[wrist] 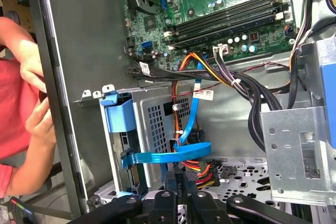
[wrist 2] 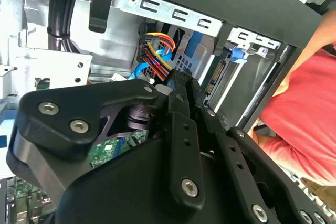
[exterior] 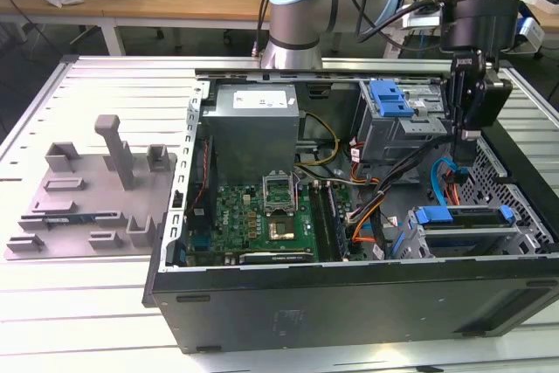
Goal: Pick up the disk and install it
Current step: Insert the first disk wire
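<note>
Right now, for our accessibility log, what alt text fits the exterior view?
A black robot gripper hangs inside an open black computer case, above a silver hard drive in a blue bracket sitting in its metal cage.

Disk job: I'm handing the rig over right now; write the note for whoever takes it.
Gripper: closed on a cable plug, tips down inside the case beside the cage.
Disk: lying in the cage, at the exterior view's right end of the case.
Done: the disk has been picked and placed in the cage, judging by how it lies.
Left: I cannot tell whether it is fully seated, or whether the blue cable is plugged in.
Note: a person stands back from the case wall near the cage.
</note>
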Available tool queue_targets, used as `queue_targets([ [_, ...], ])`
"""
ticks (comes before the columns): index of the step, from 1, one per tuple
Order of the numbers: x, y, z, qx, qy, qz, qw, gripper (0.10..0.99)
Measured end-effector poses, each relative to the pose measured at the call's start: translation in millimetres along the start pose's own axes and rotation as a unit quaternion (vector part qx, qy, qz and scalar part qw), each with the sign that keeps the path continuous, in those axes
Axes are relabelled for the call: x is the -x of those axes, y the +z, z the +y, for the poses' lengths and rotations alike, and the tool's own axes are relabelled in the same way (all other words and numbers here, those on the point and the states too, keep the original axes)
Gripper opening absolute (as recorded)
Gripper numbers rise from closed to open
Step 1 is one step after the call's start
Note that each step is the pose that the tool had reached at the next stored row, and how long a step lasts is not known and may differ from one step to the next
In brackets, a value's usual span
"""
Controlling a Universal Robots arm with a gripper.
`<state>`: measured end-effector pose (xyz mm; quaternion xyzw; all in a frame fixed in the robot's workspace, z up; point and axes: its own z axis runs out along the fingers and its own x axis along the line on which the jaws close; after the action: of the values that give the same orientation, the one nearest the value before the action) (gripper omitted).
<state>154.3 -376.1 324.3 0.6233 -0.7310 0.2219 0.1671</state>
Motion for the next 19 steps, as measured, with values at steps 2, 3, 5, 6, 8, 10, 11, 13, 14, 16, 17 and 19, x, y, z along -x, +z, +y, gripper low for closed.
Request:
queue_targets([
  [2,-2.9,1.8,-0.4,0.001,-0.001,-0.0004,1.0,0.169],
  [3,-4.4,2.7,-0.7,0.0015,-0.002,-0.0006,1.0,0.169],
  [5,-6.6,2.8,-1.1,0.0017,-0.003,-0.0005,1.0,0.169],
  [6,-11.2,2.8,-1.8,0.0017,-0.003,-0.0005,1.0,0.169],
  [8,-16.9,4.5,-2.6,0.0018,-0.003,-0.0012,1.0,0.169],
  [10,-25.3,6.6,-4.0,0.0022,-0.003,-0.0043,1.0,0.169],
  [11,-28.2,7.0,-4.4,0.0027,-0.003,-0.007,1.0,0.169],
  [13,-32.7,7.5,-5.0,0.0037,-0.003,-0.0133,0.9999,0.169],
  [14,-34.4,7.6,-5.2,0.0041,-0.003,-0.0161,0.9999,0.169],
  [16,-38.2,7.7,-5.8,0.0047,-0.003,-0.0211,0.9998,0.169],
  [17,-39.9,8.1,-6.0,0.005,-0.003,-0.0235,0.9997,0.169],
  [19,-43.6,9.6,-6.6,0.0055,-0.002,-0.0286,0.9996,0.169],
])
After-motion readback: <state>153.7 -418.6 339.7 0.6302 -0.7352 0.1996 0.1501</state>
